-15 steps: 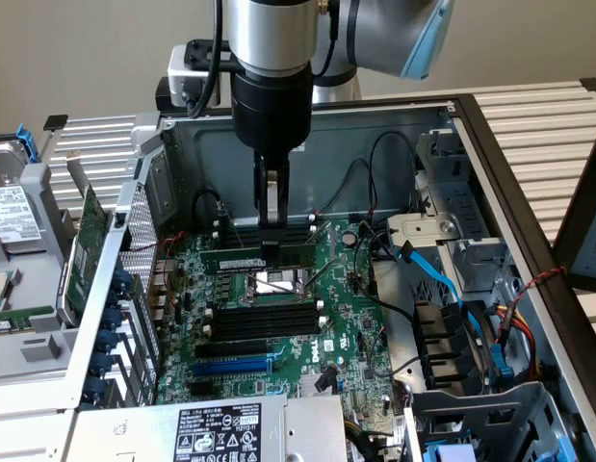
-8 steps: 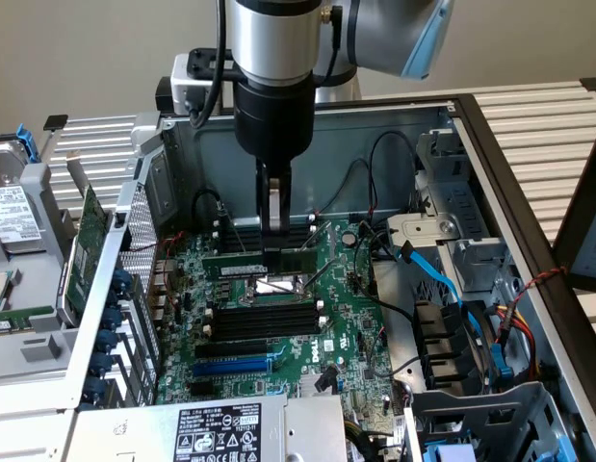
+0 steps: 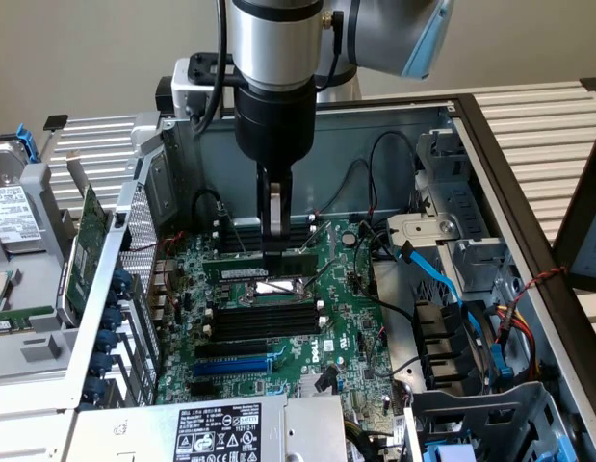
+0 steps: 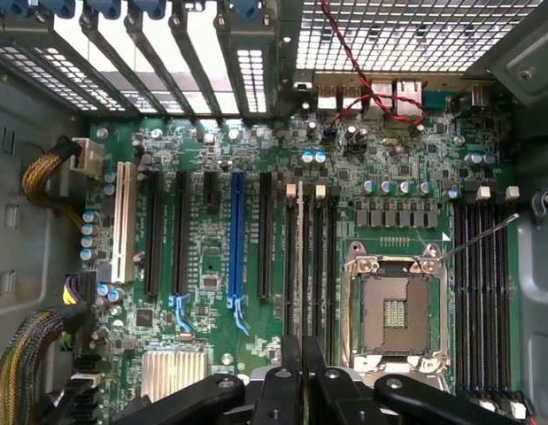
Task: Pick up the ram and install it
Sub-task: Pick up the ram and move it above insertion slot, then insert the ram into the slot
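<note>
My gripper (image 3: 275, 252) reaches straight down into the open computer case and is shut on the ram (image 3: 245, 268), a narrow green stick with a white label strip. The stick is level, lengthwise across the motherboard (image 3: 346, 327), and seems to hang a little above it. In the wrist view the ram (image 4: 298, 266) is edge-on, a thin line running out from the gripper (image 4: 300, 359). It lies along the bank of black memory slots (image 4: 320, 266) beside the CPU socket (image 4: 395, 310). Whether it touches a slot I cannot tell.
More black slots (image 3: 259, 322) and a blue slot (image 3: 230, 366) lie toward the front, with a second memory bank (image 4: 482, 283) past the socket. Blue cables (image 3: 442, 279) and drive bays fill the exterior view's right. A green expansion card (image 3: 86, 250) and a hard drive (image 3: 13, 217) sit outside at its left.
</note>
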Robot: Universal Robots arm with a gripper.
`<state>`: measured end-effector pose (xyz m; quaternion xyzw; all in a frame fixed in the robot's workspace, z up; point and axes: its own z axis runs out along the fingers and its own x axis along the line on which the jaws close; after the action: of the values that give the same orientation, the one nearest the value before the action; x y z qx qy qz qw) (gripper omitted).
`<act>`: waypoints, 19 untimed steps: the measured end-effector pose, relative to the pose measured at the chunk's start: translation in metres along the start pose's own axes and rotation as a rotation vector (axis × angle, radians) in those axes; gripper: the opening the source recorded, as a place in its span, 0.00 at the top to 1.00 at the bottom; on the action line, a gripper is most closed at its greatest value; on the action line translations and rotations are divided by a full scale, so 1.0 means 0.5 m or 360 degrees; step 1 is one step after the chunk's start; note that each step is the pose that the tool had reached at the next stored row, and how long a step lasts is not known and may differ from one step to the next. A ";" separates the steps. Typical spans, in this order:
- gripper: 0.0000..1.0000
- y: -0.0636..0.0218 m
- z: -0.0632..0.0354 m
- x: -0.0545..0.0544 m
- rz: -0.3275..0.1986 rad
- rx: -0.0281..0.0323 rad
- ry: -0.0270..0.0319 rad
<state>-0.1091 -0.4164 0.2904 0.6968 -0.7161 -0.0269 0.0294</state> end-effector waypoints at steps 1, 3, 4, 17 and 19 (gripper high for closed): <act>0.87 -0.001 0.000 0.001 0.0000 0.00000 0.00000; 0.87 -0.001 0.000 0.001 0.0000 -0.00001 0.00002; 0.87 -0.001 0.000 0.001 0.0000 0.00000 0.00001; 0.87 -0.017 0.004 0.009 0.0000 -0.00251 -0.00015; 0.87 -0.020 0.007 0.009 0.0000 -0.00291 -0.00017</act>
<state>-0.0996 -0.4211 0.2861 0.6966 -0.7158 -0.0338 0.0354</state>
